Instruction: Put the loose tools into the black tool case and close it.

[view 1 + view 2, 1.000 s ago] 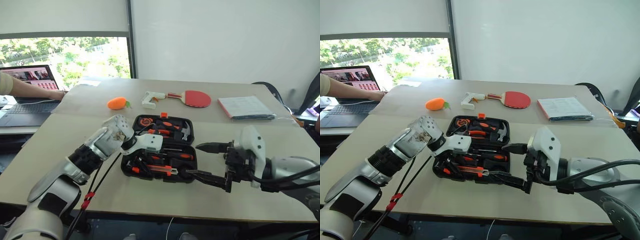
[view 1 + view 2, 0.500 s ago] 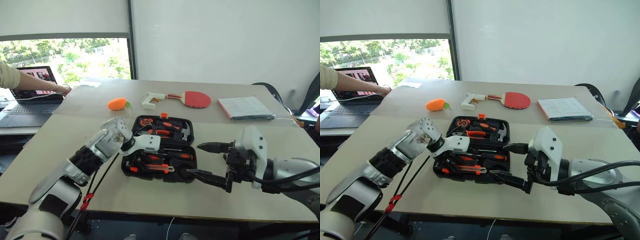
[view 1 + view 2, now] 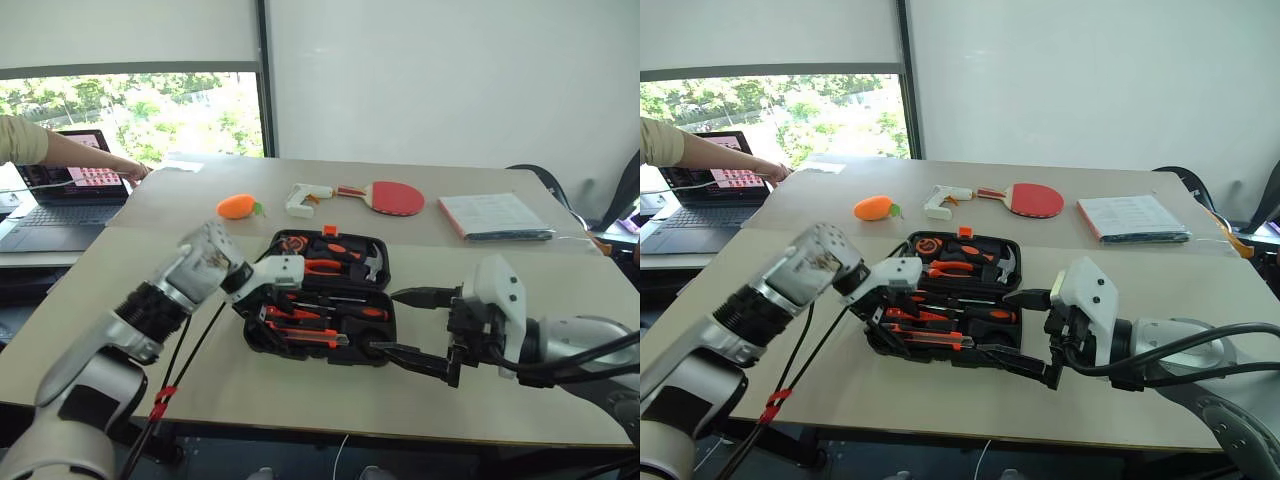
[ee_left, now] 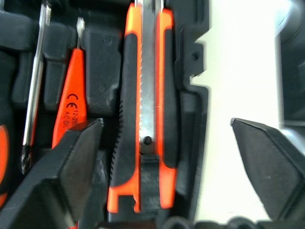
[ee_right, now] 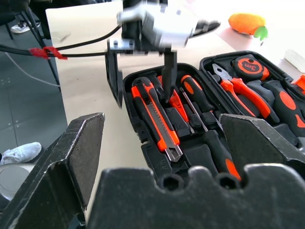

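Note:
The black tool case [image 3: 300, 353] lies open mid-table, with orange-and-black tools in its moulded slots. A black-and-orange utility knife [image 4: 147, 119] rests in the slot along the case's near edge. Beside it lie a slim orange-red tool [image 4: 69, 100] and a screwdriver [image 5: 198, 98]. My left gripper [image 4: 166, 123] hangs open just above the knife, one finger on each side, touching nothing. At the case's right side my right gripper [image 3: 415, 327] is held wide open and empty, pointing at the case.
Behind the case lie an orange carrot toy [image 3: 237, 206], a white glue gun [image 3: 305, 196] and a red paddle [image 3: 395, 197]. A booklet [image 3: 495, 215] lies at the back right. At the far left a person's arm [image 3: 30, 140] reaches to a laptop [image 3: 60, 195].
My left gripper has opened and risen up and to the left over the case's near left corner; the utility knife stays in its slot. The person's arm has moved at the laptop.

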